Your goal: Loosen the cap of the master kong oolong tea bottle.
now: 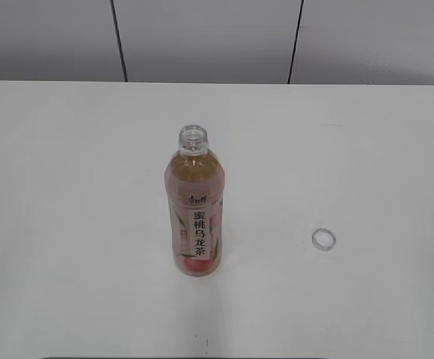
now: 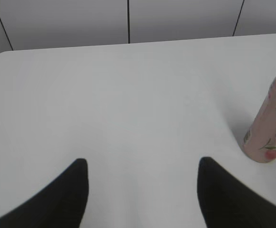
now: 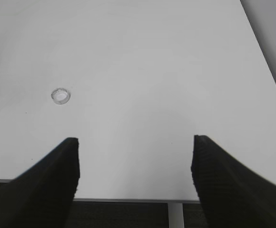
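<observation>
The master kong oolong tea bottle [image 1: 194, 209] stands upright in the middle of the white table, with its neck open and no cap on it. Its lower part shows at the right edge of the left wrist view [image 2: 271, 128]. The cap [image 1: 323, 238] lies on the table to the bottle's right, open side up; it also shows in the right wrist view [image 3: 61, 96]. My left gripper [image 2: 142, 166] is open and empty, to the left of the bottle. My right gripper [image 3: 134, 142] is open and empty above the table's front edge. Neither gripper shows in the exterior view.
The white table [image 1: 67, 187] ends at a grey panelled wall [image 1: 202, 37] at the back. Its front edge [image 3: 128, 198] and right edge show in the right wrist view.
</observation>
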You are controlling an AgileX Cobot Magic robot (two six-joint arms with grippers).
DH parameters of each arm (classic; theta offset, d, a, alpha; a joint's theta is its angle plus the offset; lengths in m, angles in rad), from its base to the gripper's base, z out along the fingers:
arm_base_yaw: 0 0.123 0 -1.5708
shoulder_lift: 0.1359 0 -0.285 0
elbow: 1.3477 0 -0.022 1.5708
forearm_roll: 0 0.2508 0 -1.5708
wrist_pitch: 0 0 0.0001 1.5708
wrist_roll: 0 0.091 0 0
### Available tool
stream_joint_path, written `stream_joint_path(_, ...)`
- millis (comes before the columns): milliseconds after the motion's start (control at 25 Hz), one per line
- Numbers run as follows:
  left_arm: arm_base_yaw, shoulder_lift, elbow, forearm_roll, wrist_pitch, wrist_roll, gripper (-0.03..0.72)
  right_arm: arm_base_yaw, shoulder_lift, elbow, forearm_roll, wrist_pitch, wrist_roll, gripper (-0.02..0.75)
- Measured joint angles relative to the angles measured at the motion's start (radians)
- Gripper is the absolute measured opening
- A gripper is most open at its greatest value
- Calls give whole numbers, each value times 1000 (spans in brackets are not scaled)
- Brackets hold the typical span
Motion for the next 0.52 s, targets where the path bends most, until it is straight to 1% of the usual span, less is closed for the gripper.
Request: stream_joint_path(520, 0, 0, 0, 0, 0, 0, 436, 0, 0, 0, 0, 0, 0, 554)
